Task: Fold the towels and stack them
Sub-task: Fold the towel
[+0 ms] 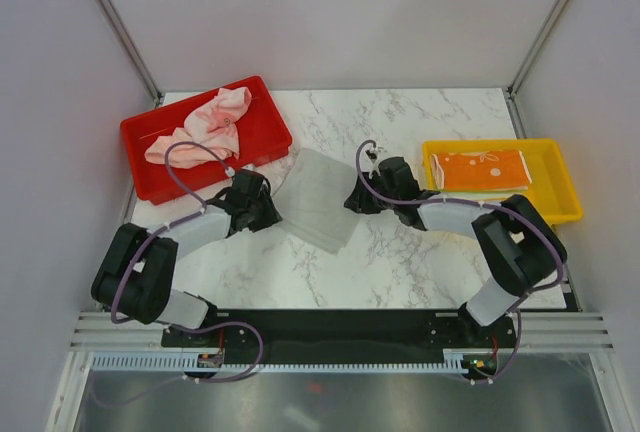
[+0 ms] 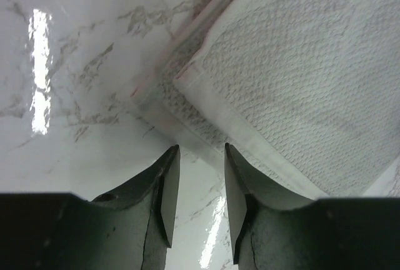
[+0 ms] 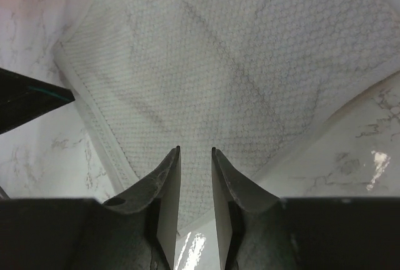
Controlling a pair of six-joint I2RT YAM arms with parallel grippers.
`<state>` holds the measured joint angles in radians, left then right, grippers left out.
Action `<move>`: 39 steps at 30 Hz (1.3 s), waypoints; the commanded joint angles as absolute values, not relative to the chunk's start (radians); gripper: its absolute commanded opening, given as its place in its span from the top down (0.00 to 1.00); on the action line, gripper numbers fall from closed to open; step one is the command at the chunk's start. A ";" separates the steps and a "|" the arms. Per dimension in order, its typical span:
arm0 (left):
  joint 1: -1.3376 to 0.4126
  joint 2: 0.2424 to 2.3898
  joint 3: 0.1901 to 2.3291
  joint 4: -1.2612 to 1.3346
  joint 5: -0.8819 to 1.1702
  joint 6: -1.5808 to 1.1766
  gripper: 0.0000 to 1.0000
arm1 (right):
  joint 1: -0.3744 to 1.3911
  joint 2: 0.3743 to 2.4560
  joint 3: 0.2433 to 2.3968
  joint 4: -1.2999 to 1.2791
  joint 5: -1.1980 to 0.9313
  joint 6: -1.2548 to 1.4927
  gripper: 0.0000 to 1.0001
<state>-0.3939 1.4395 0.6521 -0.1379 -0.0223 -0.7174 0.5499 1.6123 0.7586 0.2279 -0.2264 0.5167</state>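
Left gripper [image 2: 197, 201]: jaws apart, nothing between them, only bare marble table [image 1: 400, 252] in the gap. It sits low at the left edge of the grey-white towel [image 1: 318, 200], not touching it as far as the left wrist view shows.

Right gripper [image 3: 195, 204]: jaws apart too, with a narrower gap. It is over the towel's opposite edge and nothing is pinched (weave visible through the gap, unbunched).

The towel lies flat mid-table between the two grippers, turned diagonal to the table edges.

Around:
- red tray [image 1: 268, 132] is back-left, just behind the left gripper, with its near corner close to the towel
- crumpled pink towel [image 1: 205, 127] is in the tray, with the left arm's cable loop passing over it
- yellow tray [image 1: 555, 177] is right, just beside the right arm's forearm
- orange-print towel [image 1: 482, 169] lies folded flat inside it

Nothing lies between either gripper and the grey-white towel.

View differences:
- the left wrist view shows stacked layers at the towel corner with a pinkish hem, so it is doubled over; the top view shows only a flat pale sheet
- the right wrist view shows a dark shape [image 3: 25, 98] entering from the left edge (can't tell which part)
- only the top view shows both trays whole
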 commanded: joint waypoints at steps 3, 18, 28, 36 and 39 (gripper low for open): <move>-0.397 1.324 0.673 -0.267 -0.077 -0.845 0.59 | 0.555 1.732 0.857 0.207 -0.219 0.474 0.68; -0.399 1.256 0.799 -0.285 -0.005 -0.770 0.50 | 0.380 1.861 1.278 -0.400 -0.216 -0.020 0.59; -0.397 1.619 0.975 -0.302 0.055 -0.607 0.53 | 0.432 1.568 1.019 -0.313 -0.051 0.711 0.47; -0.397 1.652 0.974 -0.311 0.009 -0.615 0.51 | 0.560 1.477 0.778 -0.169 0.078 0.960 0.46; -0.397 1.690 0.980 -0.311 0.003 -0.623 0.51 | 0.592 1.486 0.726 -0.106 0.120 1.002 0.48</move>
<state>-0.3950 1.6527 0.9459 -0.3122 0.0265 -0.6540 0.5674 1.5192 0.7490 -0.2321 0.0341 0.8860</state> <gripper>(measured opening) 0.486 0.527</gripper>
